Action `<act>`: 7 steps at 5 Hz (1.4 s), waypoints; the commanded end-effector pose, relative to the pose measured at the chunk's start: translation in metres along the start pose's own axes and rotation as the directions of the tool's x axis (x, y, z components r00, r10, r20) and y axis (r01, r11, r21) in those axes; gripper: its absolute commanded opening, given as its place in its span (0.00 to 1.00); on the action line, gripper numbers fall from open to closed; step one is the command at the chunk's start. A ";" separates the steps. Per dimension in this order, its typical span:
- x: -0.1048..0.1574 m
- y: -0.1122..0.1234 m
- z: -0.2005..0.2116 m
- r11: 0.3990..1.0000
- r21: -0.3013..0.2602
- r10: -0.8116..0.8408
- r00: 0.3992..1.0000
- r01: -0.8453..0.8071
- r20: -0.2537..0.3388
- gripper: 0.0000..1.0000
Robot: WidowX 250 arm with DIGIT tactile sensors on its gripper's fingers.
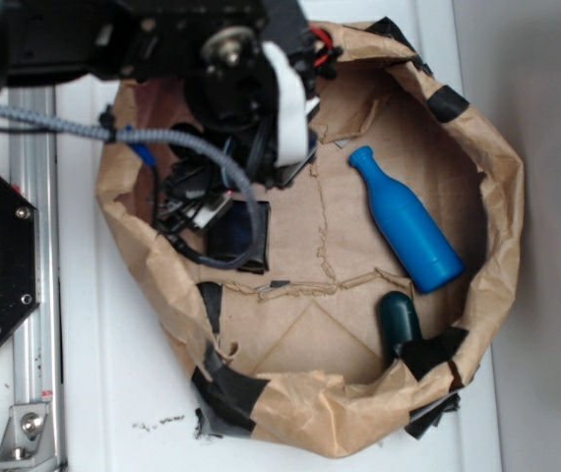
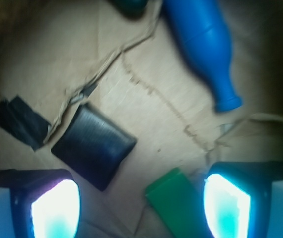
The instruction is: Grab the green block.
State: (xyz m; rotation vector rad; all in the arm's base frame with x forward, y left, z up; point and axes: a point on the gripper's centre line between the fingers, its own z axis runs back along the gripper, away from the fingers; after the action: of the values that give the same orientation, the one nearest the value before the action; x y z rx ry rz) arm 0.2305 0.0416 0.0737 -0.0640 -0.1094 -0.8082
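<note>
Gripper spacing is the thing to look at here: in the wrist view the two fingers sit well apart at lower left and lower right of the frame, nothing between the pads yet. The green block lies on the brown paper at bottom centre, but way off to one side, right up against the right-hand finger and well clear of the left-hand one. Its long axis runs diagonally, from upper left down toward lower right, so it's skewed to the line between the fingers, not square across it. My guess is the wrist wants a nudge toward frame right, maybe a bit of twist, before going down, or that right-hand finger lands on top of the block instead of beside it.

Other stuff around: the black square pad sits just left of centre, near the block but apart from it, and close enough that the left-hand finger could catch it. Blue bottle lies at upper right with its neck pointing down the frame, well away. A dark teal thing barely peeks in at the top edge.

In the exterior view the arm covers the block completely, so no help there. You see the bottle, teal cylinder and black pad inside the paper-lined basin.
</note>
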 end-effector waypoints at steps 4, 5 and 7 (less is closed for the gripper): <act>-0.033 0.012 -0.037 0.974 0.133 -0.176 0.982 0.184 -0.069 1.00; -0.031 0.016 -0.050 0.984 0.112 -0.133 0.988 0.141 -0.078 1.00; -0.026 0.012 -0.066 0.985 0.109 -0.123 0.986 0.136 -0.111 1.00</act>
State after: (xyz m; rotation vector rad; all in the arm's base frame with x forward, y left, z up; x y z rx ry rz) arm 0.2255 0.0737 0.0118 0.0898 -0.0476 -0.9094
